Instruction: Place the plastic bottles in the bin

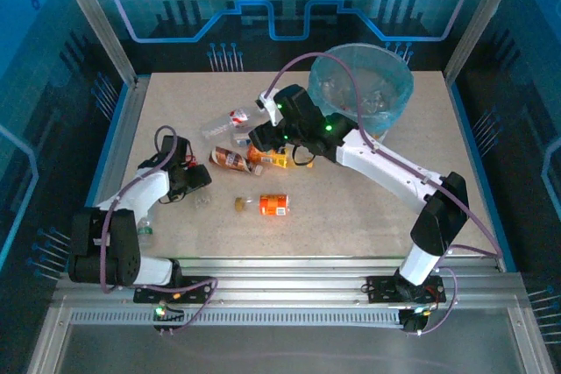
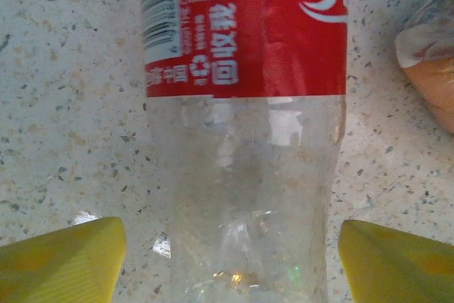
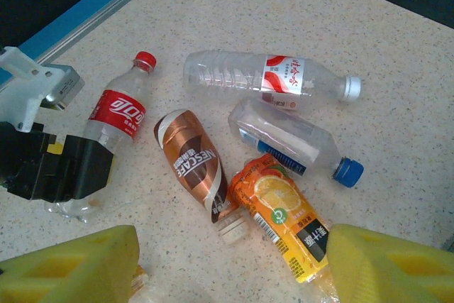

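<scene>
**On the desk (image 1: 351, 216), an empty cola bottle (image 2: 245, 175) lies between open fingers**

On the left half of the desk, we see the left claw (image 2: 233, 246) lowered over the clear bottom end of the cola bottle, which lies flat on its side. The yellow fingers (image 2: 64, 260) stand either side of it, wider than the bottle. The right one is just beside the wall and the left one shows a gap, so nothing is clamped yet.

We judge the bottle empty and very light. Its wall is thin, smooth and glossy, so it should dent under a squeeze and may roll or squirt out of a shallow grip. The moulded base looks stiffer than the waist under the red label, so a hold across the body near that end suits it, with the fingers reaching well down both sides.

The right claw (image 3: 234, 239) hangs wide open and holds nothing. It is above a cluster of a brown coffee bottle (image 3: 193, 168), a crumpled juice bottle (image 3: 280, 211), a blue-capped bottle (image 3: 287, 140) and a water bottle (image 3: 262, 79). The juice bottle looks soft and already crushed, so we would take it across its middle.

One orange bottle (image 1: 274, 205) lies alone nearer the arms. The bin (image 1: 403, 98) stands at the far right corner, well apart from the cola bottle, with what look like clear bottles already inside.
</scene>
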### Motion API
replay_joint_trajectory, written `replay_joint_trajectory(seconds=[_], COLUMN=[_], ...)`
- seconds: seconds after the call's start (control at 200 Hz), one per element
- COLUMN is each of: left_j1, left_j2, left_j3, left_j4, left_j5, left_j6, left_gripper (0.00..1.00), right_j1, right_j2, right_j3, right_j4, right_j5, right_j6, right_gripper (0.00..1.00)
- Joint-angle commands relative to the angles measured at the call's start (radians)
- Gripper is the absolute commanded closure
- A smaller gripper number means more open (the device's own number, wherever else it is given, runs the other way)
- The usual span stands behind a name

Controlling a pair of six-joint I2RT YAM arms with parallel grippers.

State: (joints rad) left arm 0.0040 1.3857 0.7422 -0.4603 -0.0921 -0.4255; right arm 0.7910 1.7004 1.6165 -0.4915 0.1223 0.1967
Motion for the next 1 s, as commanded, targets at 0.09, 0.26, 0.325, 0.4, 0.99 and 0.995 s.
replay_joint_trajectory(seconds=[0.09, 0.26, 0.325, 0.4, 0.99, 0.995], left_j1=[0.007, 0.007, 0.007, 0.009, -0.181, -0.186], left_j2=[0.018, -0.031, -0.071, -0.123, -0.737, -0.741], left_j3=[0.016, 0.005, 0.001, -0.001, 0.019, 0.019], left_j4=[0.034, 0.044, 0.043, 0.037, 0.173, 0.176], left_j5=[0.010, -0.027, -0.039, -0.050, 0.136, 0.141], left_j6=[0.017, 0.007, 0.007, 0.011, 0.275, 0.279], left_gripper=[0.30, 0.42, 0.45, 0.49, 0.66, 0.66], right_j1=[-0.003, -0.003, -0.003, -0.003, -0.016, -0.017], right_j2=[-0.035, -0.044, -0.052, -0.062, -0.241, -0.243], right_j3=[-0.018, -0.020, -0.022, -0.029, -0.142, -0.144], right_j4=[-0.011, -0.018, -0.019, -0.016, 0.218, 0.227], right_j5=[-0.003, 0.000, 0.002, 0.007, -0.151, -0.155], right_j6=[-0.005, -0.002, -0.002, -0.005, 0.040, 0.043], right_gripper=[0.28, 0.28, 0.28, 0.28, 0.30, 0.31])
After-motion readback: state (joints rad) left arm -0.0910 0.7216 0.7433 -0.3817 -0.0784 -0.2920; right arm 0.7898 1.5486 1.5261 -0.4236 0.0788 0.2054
